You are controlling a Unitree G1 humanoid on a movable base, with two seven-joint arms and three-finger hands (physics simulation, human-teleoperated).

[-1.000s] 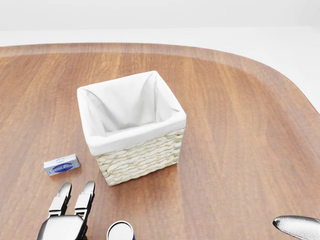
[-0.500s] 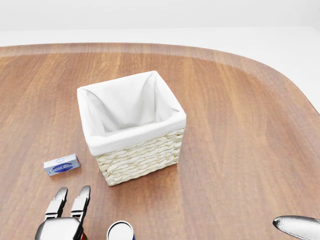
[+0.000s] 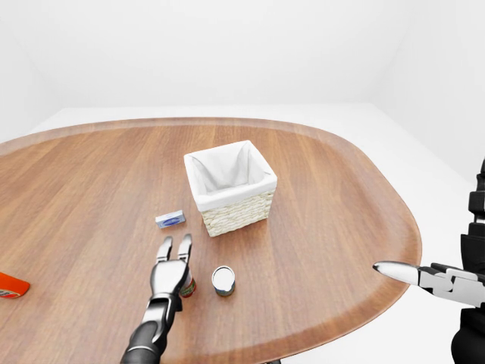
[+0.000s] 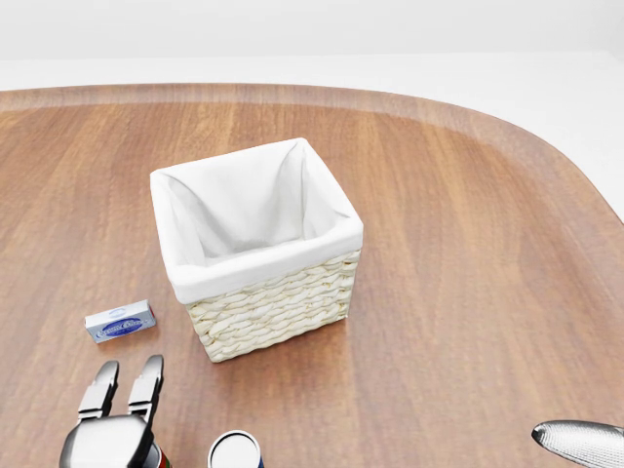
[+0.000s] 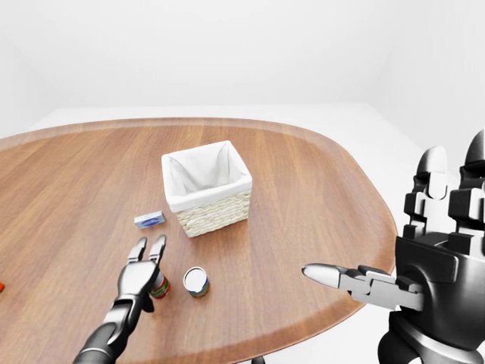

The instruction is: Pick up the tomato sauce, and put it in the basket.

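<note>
My left hand (image 3: 169, 274) has its fingers (image 3: 175, 248) stretched straight out and parted, pointing up the left-eye view toward the basket; they close on nothing. The palm sits just left of a small can with a red and green label, the tomato sauce (image 5: 159, 287), which peeks out just under the hand's right edge. I cannot tell whether the palm touches it. In the head view only the knuckles and two fingertips of this hand show at the bottom left corner, with a sliver of red beneath them.

Just to the right of the sauce, standing upright on the counter (image 3: 326, 197), is a second can (image 3: 223, 280) with a pale lid and a dark blue side, near the hand but apart from it. Above the fingers, a small blue and white box (image 4: 120, 321) lies flat on the wood, a short way left of the basket's lower corner.

The basket (image 4: 273, 304) is woven in pale wicker with a white cloth liner folded over its rim; it stands near the middle of the round wooden counter and I see nothing inside it.

My right hand (image 5: 424, 258) hangs off the counter's right edge, held open, one finger (image 5: 327, 276) jutting leftward over the rim and the others upright, gripping nothing.

At the far left edge of the left-eye view a red packet (image 3: 11, 285) lies on the counter, well apart from everything else.
</note>
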